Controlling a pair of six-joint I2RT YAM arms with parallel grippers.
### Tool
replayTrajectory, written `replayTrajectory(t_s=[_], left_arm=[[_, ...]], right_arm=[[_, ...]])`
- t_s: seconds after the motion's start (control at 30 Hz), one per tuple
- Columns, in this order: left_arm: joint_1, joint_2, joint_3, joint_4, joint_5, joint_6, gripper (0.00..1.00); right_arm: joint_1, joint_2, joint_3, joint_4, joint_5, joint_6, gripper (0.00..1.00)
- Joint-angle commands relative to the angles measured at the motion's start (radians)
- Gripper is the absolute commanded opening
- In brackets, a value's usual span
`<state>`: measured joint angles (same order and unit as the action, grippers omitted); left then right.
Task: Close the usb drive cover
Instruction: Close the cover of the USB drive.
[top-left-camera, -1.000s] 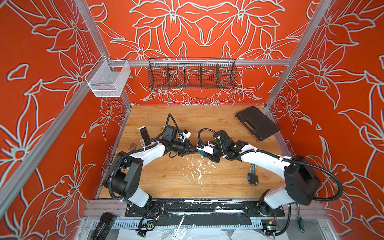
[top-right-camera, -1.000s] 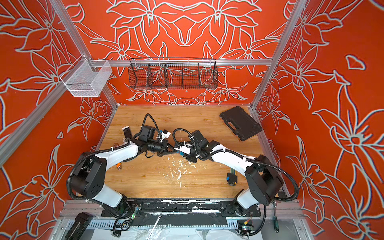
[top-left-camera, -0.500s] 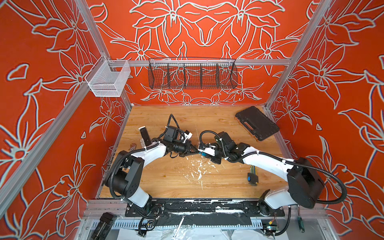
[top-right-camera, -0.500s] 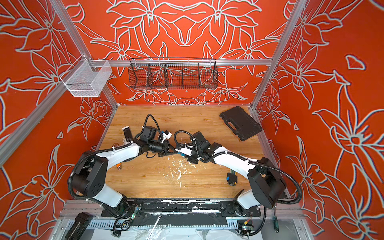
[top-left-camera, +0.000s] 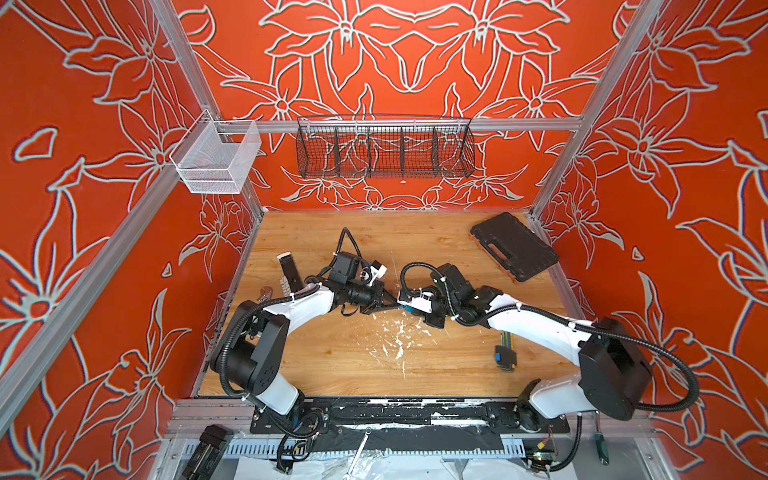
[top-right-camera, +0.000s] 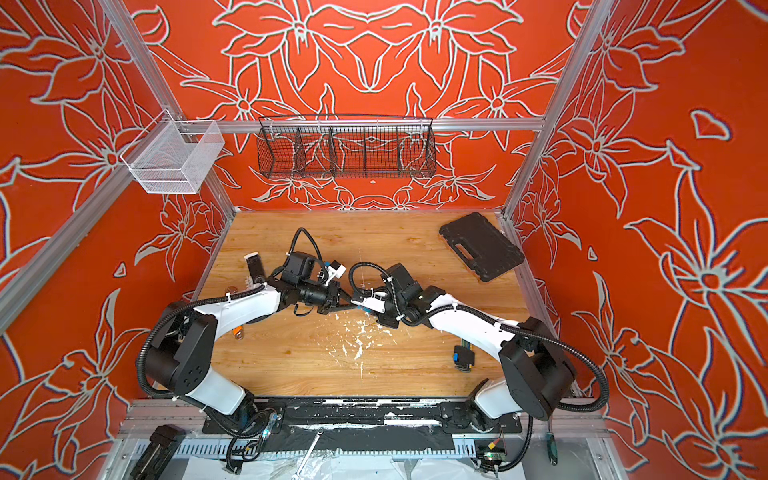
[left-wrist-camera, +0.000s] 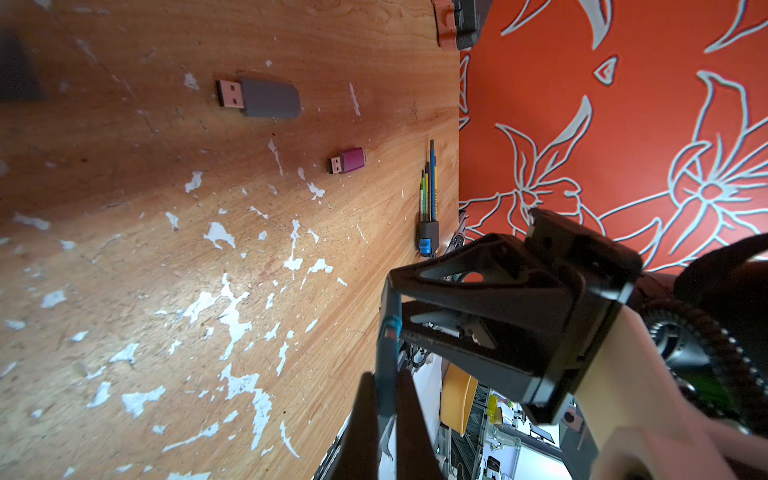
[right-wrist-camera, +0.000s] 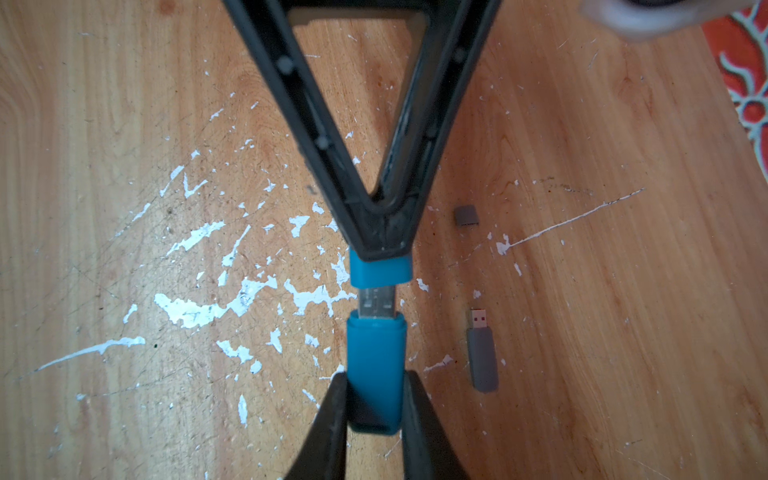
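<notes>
Now at the mating step: cover and plug lined up, not yet pushed home. Roughly past the halfway mark by the look of it, with both pieces in hand and only the closing press left.

Grasping the blue usb drive (right-wrist-camera: 376, 353) by its tail end with the right gripper (right-wrist-camera: 374, 380), clamped tight on the two sides of the body. Pinching the matching blue cover (right-wrist-camera: 380, 270) in the tips of the left gripper (right-wrist-camera: 380, 245), clenched almost to nothing on that small piece. Held clear of the wooden table (top-left-camera: 332, 357), about its middle, just far of the white scuffed patch (top-left-camera: 395, 336), tip to tip in both top views. Facing each other along one line, with the metal plug (right-wrist-camera: 376, 301) reaching to the mouth of the cover; cannot tell whether already a little way inside. Bare metal showing between cover and body, so not closed.

Next, probably: bring the two grippers straight toward each other along the axis of the plug, keeping both grips firm, until flush against the body with no metal left in sight. Calls for careful alignment; any tilt likely to jam the plug on the rim of the cover or twist that small piece out of the grip.

Elsewhere, untouched: a grey drive (right-wrist-camera: 482, 357) and a small grey cap (right-wrist-camera: 466, 216) lying apart on the table below.
</notes>
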<state>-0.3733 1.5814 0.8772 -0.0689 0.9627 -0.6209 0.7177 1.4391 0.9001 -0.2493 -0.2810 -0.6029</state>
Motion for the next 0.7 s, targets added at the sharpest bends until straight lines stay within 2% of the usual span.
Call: replayTrajectory(t_s=[0.0, 0.13, 0.27, 0.53, 0.67], left_arm=[[-0.026, 0.009, -0.002, -0.006, -0.002, 0.011, 0.00], [-0.025, 0.005, 0.007, -0.051, -0.001, 0.048, 0.00], [-0.026, 0.004, 0.018, -0.082, -0.001, 0.071, 0.00], [-0.026, -0.015, 0.005, 0.030, -0.012, -0.006, 0.00], [-0.026, -0.017, 0.014, 0.008, 0.001, 0.001, 0.00]], right_arm=[[0.016, -0.037, 0.022, 0.134, -0.042, 0.043, 0.18], [0.014, -0.064, -0.014, 0.182, -0.049, 0.084, 0.18], [0.017, -0.070, -0.003, 0.154, -0.046, 0.112, 0.18], [0.063, -0.088, -0.014, 0.121, -0.071, 0.065, 0.18], [0.072, -0.112, -0.044, 0.175, -0.043, 0.064, 0.17]])
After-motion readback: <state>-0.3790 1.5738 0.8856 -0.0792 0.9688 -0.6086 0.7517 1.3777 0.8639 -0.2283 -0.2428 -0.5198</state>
